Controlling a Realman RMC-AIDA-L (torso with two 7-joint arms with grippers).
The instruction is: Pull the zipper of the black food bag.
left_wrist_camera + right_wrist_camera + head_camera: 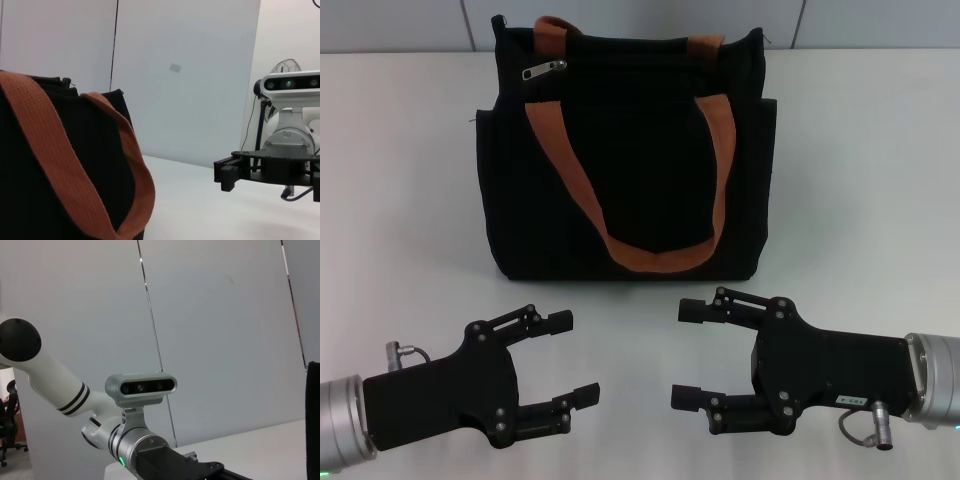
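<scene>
At the bag's top edge, robot's left end: the small silver metal zipper pull tab (pixel 544 70) is seen lying on the black zip line, untouched.
Bag: the boxy black fabric food bag (pixel 625 150) with two orange-brown strap handles (pixel 650 255) is stood upright toward the far side of the table, just beyond both claws.
Left gripper (pixel 557 358): held low near the table's front edge, fingers spread apart, nothing between them.
Right gripper (pixel 691 355): held level with the other, facing it, fingers likewise apart and empty.
Risk, tab: the tab is small and lies flat, so it could be missed or slipped off by a closing claw.
Risk, bag: the soft bag is braced by nothing; it could be dragged or tipped by a pull along the zip unless steadied by the second arm.
Risk, strap: the strap near the tab could be snagged instead.
Surface: a plain white table (pixel 860 150), smooth, offering little grip.
Room: pale grey wall panels (pixel 190 75) with dark seams are seen behind; a fan (pixel 285 66) is partly visible.
</scene>
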